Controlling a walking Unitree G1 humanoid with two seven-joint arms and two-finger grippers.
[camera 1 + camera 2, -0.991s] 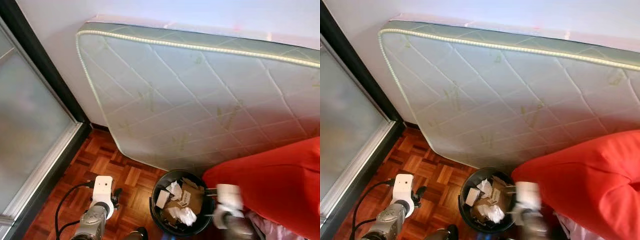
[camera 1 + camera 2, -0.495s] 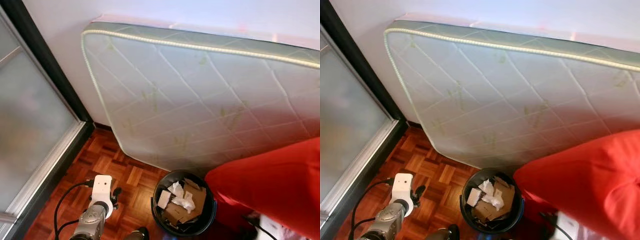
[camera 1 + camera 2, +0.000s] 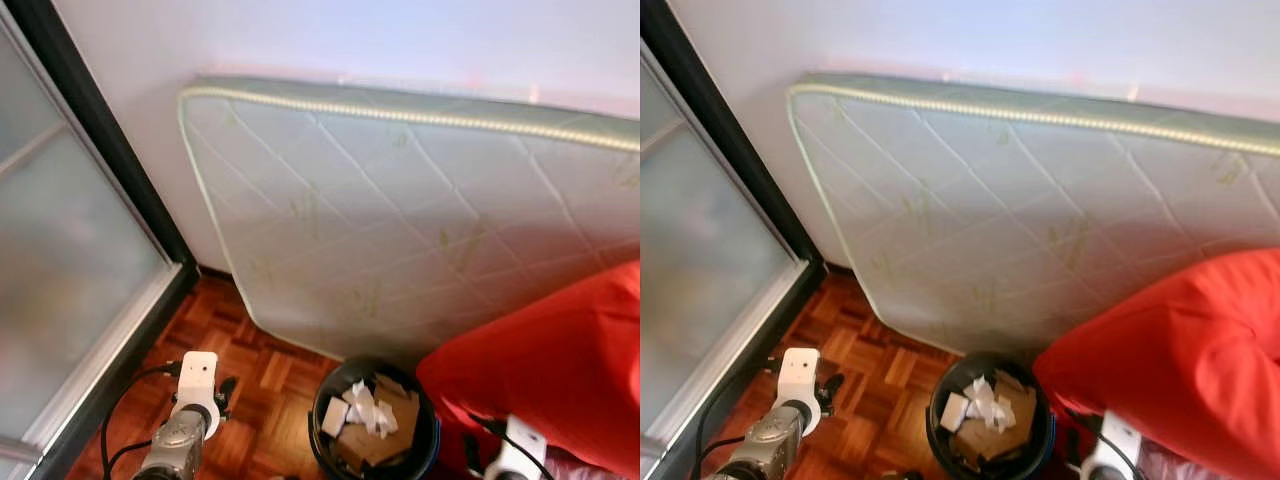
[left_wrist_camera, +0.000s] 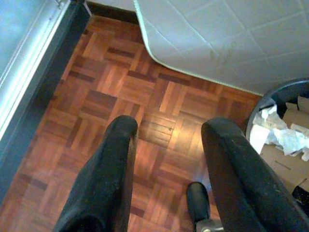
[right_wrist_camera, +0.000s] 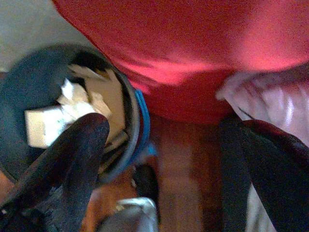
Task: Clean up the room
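Black bin just beside right tool, fingers spread, empty.

The red-brown wooden parquet floor has a soft sheen, its small blocks laid in squares. The pale quilted cloth mattress is matt, stitched in diamonds with faint green leaf prints and a corded green edge. The round black plastic bin looks smooth and slightly glossy; inside lie crumpled white paper scraps and flat brown cardboard. The bright red cloth cover is smooth and matt. The frosted glass door panel sits in a dark frame
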